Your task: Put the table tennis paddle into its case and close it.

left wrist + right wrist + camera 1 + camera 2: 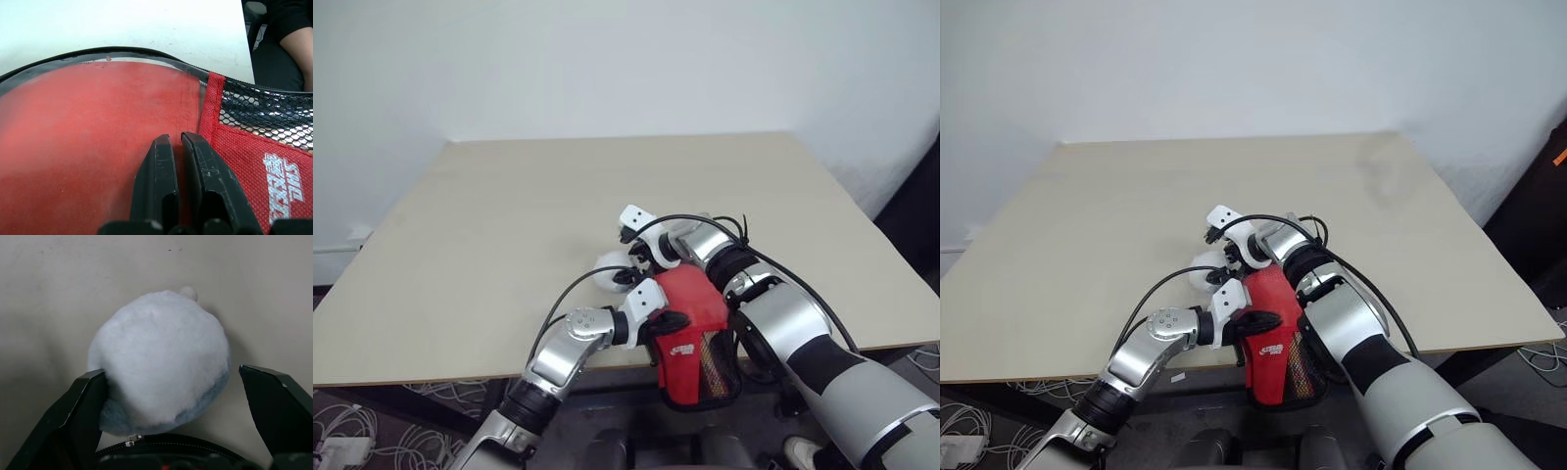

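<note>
two grippers: both at the case [690, 328], which sits on the table's [509, 225] near edge, partly overhanging
left gripper [177, 147]: jaws pressed together, pinching the case's red fabric
right gripper [171, 396]: jaws spread either side of a white-grey fluffy lump [159, 360]
paddle: cannot tell where it is, likely inside
step: judged closing; next needs the zip pull found
views: right wrist shows zip [146, 444] under the lump; left wrist shows mesh pocket [264, 115]

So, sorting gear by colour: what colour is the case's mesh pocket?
Black, on the red soft zip case; its mesh pocket shows best in the left wrist view.
</note>
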{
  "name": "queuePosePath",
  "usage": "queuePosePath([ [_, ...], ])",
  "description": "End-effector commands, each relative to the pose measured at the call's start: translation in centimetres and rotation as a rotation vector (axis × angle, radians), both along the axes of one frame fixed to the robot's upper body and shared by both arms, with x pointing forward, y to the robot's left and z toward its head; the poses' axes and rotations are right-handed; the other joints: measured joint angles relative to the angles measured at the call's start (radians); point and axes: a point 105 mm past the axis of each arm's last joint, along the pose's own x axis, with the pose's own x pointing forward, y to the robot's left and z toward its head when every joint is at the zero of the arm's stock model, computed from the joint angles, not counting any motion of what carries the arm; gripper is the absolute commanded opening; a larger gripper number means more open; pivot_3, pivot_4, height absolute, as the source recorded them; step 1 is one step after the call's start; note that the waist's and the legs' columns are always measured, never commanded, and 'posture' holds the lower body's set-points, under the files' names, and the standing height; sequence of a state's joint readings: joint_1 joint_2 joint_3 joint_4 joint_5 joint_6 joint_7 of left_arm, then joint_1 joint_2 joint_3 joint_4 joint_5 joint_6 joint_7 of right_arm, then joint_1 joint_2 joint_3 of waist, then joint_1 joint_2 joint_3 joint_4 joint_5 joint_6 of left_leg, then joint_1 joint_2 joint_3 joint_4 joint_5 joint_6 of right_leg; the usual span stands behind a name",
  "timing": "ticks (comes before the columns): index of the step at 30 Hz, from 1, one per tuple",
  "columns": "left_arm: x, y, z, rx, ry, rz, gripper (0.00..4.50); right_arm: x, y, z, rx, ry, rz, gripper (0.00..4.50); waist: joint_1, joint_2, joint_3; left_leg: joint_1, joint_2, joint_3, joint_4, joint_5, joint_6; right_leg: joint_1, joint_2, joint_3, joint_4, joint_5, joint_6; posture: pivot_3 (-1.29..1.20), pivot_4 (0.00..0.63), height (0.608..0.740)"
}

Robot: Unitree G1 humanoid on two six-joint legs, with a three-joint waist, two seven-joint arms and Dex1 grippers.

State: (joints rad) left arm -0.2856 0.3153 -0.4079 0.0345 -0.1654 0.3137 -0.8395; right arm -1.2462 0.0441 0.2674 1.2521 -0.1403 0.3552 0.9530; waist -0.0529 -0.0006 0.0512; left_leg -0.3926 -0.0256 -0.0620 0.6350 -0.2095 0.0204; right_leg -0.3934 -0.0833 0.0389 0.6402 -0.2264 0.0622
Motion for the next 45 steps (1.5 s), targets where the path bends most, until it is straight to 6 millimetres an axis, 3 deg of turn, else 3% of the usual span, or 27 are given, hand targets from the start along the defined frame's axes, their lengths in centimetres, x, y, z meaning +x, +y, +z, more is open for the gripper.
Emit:
queuePosePath([
  [1, -0.1, 0.2, -0.6, 0.028, 0.011, -0.008, 0.26, 0.8, -0.4, 1.1, 0.003, -0.053, -0.013, 3.19, 0.000, 0.000, 0.000, 0.000, 0.000, 0.000, 0.000, 0.000, 0.000, 0.000, 0.000, 0.000, 0.000, 0.000, 0.000, 0.00, 0.000, 0.740],
  [8, 0.0, 0.2, -0.6, 0.030, 0.011, -0.009, 0.26, 1.1, -0.4, 1.6, 0.027, -0.055, -0.032, 0.74, 0.000, 0.000, 0.000, 0.000, 0.000, 0.000, 0.001, 0.000, 0.000, 0.000, 0.000, 0.000, 0.000, 0.000, 0.000, 0.00, 0.000, 0.740],
  [11, 0.2, 0.2, -0.7, 0.032, 0.009, -0.006, 0.26, 1.2, -0.5, 1.7, 0.034, -0.055, -0.042, 0.02, 0.000, 0.000, 0.000, 0.000, 0.000, 0.000, 0.001, 0.000, 0.000, 0.000, 0.000, 0.000, 0.000, 0.000, 0.000, 0.00, 0.000, 0.740],
  [28, 3.0, 0.8, -1.3, 0.098, 0.016, 0.150, 0.26, 3.1, -1.7, 3.2, 0.076, -0.102, -0.204, 0.02, 0.000, 0.000, 0.000, 0.000, 0.000, -0.001, 0.004, 0.000, 0.000, 0.001, 0.000, -0.001, 0.002, 0.000, 0.000, 0.00, 0.000, 0.740],
  [39, 3.5, 1.2, -2.5, 0.154, 0.049, 0.232, 0.26, 3.5, -2.0, 3.2, 0.086, -0.091, -0.258, 0.02, 0.000, 0.000, -0.001, 0.000, 0.000, -0.001, 0.003, 0.000, 0.000, 0.002, 0.000, -0.001, 0.002, 0.000, 0.000, 0.00, 0.000, 0.740],
  [45, 3.6, 1.3, -3.1, 0.183, 0.051, 0.244, 0.26, 5.1, -3.9, 3.3, 0.086, -0.140, -0.428, 0.02, 0.000, 0.001, -0.003, 0.001, 0.000, -0.001, 0.003, 0.000, 0.000, 0.002, 0.000, -0.001, 0.002, 0.000, 0.000, 0.00, 0.000, 0.740],
])
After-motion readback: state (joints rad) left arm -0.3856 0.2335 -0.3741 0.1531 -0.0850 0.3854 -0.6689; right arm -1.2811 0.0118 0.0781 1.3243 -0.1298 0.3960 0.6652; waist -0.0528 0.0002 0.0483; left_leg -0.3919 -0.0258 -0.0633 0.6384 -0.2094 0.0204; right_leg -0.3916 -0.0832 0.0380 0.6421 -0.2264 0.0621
